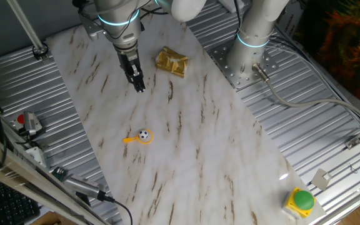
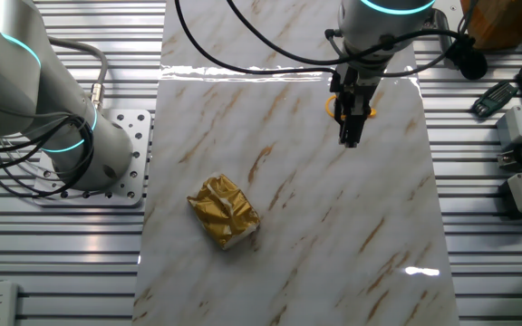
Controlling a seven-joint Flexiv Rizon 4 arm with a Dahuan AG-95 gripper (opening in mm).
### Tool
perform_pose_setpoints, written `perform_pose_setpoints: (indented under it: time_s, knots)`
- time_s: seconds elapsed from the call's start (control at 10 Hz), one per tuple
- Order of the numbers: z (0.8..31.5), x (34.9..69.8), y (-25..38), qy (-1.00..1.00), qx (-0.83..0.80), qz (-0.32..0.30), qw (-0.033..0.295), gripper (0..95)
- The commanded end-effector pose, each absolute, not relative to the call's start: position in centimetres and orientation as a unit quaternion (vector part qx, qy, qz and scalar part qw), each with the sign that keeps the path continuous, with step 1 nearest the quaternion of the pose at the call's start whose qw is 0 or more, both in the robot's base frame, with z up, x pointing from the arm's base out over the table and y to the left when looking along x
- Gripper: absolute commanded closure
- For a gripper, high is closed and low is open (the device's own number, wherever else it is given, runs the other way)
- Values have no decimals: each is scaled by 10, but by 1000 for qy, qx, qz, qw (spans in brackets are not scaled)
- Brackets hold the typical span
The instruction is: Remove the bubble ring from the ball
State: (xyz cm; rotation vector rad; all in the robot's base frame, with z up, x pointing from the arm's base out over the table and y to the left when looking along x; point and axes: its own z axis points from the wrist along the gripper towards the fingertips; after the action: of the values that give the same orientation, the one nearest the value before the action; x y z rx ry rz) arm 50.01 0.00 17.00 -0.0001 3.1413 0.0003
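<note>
The thin orange plastic bubble ring [image 1: 144,137] circles the tiny black-and-white ball [image 1: 144,134]; the empty gripper [image 1: 140,87], fingers together, hangs at twelve o'clock; it must first go down.

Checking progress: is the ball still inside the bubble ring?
Inside. The ball sits within the bubble ring, flat on the table.

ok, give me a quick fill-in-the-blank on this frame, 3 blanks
1. The ball sits ____ the hoop of the bubble ring.
2. The gripper holds ____.
3. The crumpled packet on the marble table is ____ in colour.

Missing words: inside; nothing; gold
</note>
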Motion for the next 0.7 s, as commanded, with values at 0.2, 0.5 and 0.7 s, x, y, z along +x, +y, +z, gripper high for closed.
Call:
perform_pose_setpoints:
  time_s: [0.2, 0.5, 0.7]
  knots:
    - [170, 500, 0, 1000, 11, -19, 12, 950]
    - [171, 500, 0, 1000, 10, -23, 12, 950]
    - [171, 500, 0, 1000, 10, -22, 13, 950]
